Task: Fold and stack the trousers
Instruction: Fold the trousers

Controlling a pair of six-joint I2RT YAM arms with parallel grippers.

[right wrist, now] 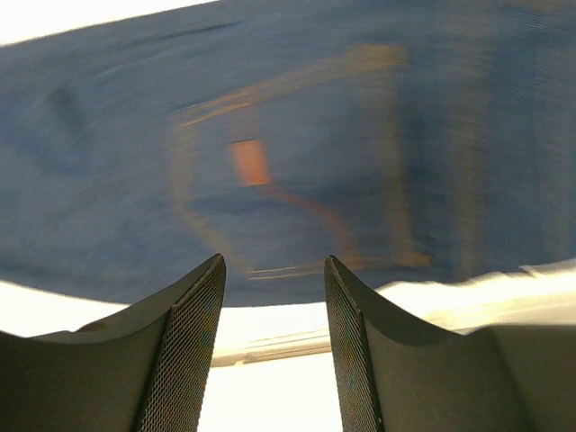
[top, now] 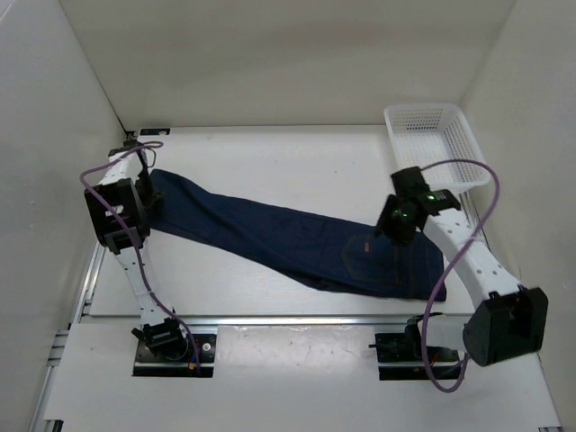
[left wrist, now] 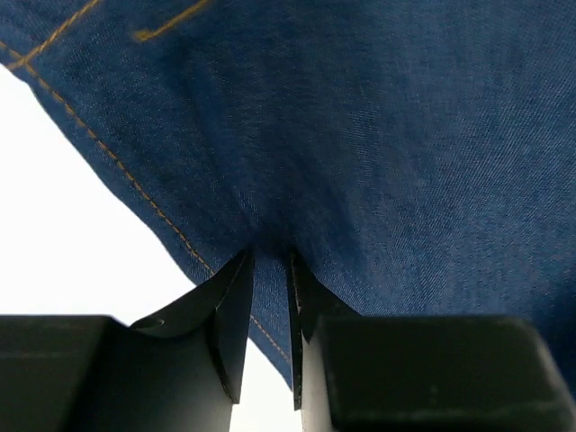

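Denim jeans [top: 297,238], one pair, flat on bench [top: 270,153], leg ends at 10 o'clock, waist at 4 o'clock: first fold apparently beginning, left gripper [left wrist: 268,256] part open over leg denim, right gripper [right wrist: 274,261] parted, empty over back pocket [right wrist: 297,171], waist grasp needed next.

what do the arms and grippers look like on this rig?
Left arm and right arm: white perforated links, black joint housings, a looping purple cable each. Green light on the right wrist. Left gripper: plain black tapered fingers. Right gripper: mesh-textured pads.
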